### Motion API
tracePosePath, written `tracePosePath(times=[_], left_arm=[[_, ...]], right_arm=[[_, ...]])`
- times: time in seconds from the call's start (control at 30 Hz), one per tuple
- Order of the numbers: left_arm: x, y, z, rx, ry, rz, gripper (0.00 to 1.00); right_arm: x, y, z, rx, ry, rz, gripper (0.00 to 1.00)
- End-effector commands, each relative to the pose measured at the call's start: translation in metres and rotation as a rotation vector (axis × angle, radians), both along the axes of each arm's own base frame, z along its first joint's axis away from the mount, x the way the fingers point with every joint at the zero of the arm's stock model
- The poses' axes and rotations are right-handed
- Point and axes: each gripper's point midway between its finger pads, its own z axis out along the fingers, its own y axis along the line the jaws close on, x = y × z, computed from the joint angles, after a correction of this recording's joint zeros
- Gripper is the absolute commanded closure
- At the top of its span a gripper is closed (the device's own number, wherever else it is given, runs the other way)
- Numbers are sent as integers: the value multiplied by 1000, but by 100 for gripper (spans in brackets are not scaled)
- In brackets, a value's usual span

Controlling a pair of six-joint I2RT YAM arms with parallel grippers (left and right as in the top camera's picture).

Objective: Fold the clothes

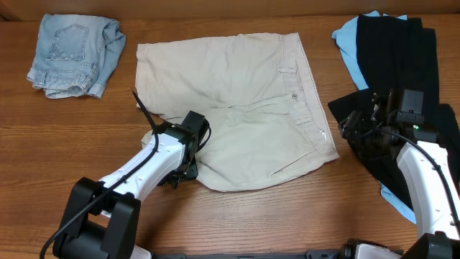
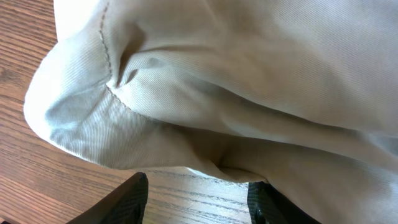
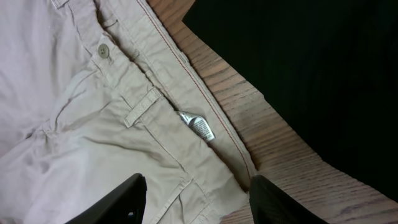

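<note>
The beige khaki shorts (image 1: 237,108) lie spread flat mid-table, waistband to the right with a button (image 1: 294,96) and a white tag (image 3: 203,127). My left gripper (image 1: 180,176) is open at the shorts' lower left hem; in the left wrist view its fingers (image 2: 196,202) straddle bare wood just before the bunched hem (image 2: 155,112). My right gripper (image 1: 352,128) is open and empty, hovering by the waistband's lower right corner; its fingers (image 3: 196,199) are above the khaki cloth (image 3: 93,143). The black garments (image 1: 402,65) lie under the right arm.
Faded denim shorts (image 1: 75,54) lie folded at the back left. A sky-blue garment (image 1: 350,44) peeks out beneath the black pile at the back right and again near the right arm (image 1: 397,200). Bare wood runs along the front edge.
</note>
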Motion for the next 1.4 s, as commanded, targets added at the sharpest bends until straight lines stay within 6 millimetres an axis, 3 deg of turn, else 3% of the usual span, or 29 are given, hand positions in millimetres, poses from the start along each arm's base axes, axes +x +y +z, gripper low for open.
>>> tracePosePath(times=[0.0, 0.13, 0.5, 0.73, 1.03, 1.23, 1.37], left_arm=[[6, 1, 1, 8, -19, 15, 45], [6, 1, -5, 3, -32, 16, 46], [28, -8, -10, -36, -135, 21, 71], [40, -15, -3, -65, -168, 21, 49], [42, -35, -2, -169, -145, -27, 50], [51, -47, 19, -179, -149, -77, 49], [57, -53, 22, -183, -174, -118, 41]], right_arm=[[6, 1, 10, -6, -36, 12, 43], [6, 1, 10, -6, -38, 12, 43], [7, 1, 10, -15, -43, 29, 43], [7, 1, 10, -15, -43, 28, 43], [7, 1, 10, -14, -43, 29, 43], [6, 1, 9, -14, -40, 28, 43], [6, 1, 10, -14, -40, 29, 43]])
